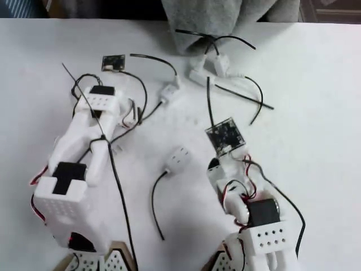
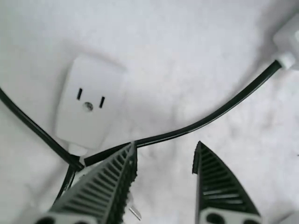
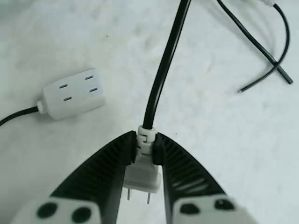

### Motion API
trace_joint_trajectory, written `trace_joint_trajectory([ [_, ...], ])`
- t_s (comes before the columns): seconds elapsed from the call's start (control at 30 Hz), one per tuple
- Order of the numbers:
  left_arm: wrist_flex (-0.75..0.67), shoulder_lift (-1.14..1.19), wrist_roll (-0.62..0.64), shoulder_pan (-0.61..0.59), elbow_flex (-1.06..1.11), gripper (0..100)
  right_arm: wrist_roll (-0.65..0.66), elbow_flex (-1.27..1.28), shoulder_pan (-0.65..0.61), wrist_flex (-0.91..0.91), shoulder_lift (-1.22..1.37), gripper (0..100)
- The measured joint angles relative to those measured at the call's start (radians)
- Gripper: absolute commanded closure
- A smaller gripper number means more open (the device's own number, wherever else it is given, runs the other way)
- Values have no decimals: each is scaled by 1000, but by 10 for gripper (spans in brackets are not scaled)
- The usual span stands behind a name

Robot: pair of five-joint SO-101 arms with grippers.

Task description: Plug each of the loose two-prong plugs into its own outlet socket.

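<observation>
My right gripper is shut on a white two-prong plug, prongs pointing back toward the wrist, and its black cord runs away over the table. A white outlet block with several slots lies apart from it; in the high view this block sits mid-table. My left gripper stands open just above the table, with a black cord crossing in front of its fingertips. Beside it lies a white outlet socket, face up. A metal prong shows under one finger.
More white plugs and sockets with black cords lie at the back: one left of centre and a cluster near a grey cloth. Loose cord ends trail to the right. The table's right side is bare white.
</observation>
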Motion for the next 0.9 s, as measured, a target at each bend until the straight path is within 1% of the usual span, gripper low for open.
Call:
trace_joint_trajectory([
  [0.13, 0, 0, -2, 2, 0, 790, -52, 51, 107, -80, 0, 981],
  [0.2, 0, 0, -2, 2, 0, 790, -58, 94, 133, -124, 0, 978],
  [0.23, 0, 0, -2, 2, 0, 790, -60, 115, 135, -144, 0, 961],
  [0.43, 0, 0, -2, 2, 0, 790, -69, 147, 95, -175, 0, 684],
  [0.53, 0, 0, -2, 2, 0, 790, -123, 147, 86, -175, 0, 608],
  [0.6, 0, 0, -2, 2, 0, 790, -138, 141, 91, -160, 0, 597],
  [0.67, 0, 0, -2, 2, 0, 790, -143, 103, 127, -132, 0, 597],
  [0.83, -2, 0, -2, 2, 0, 790, -143, 43, 304, -106, 0, 597],
  [0.9, -3, 0, -2, 2, 0, 790, -117, 49, 327, -104, 0, 598],
])
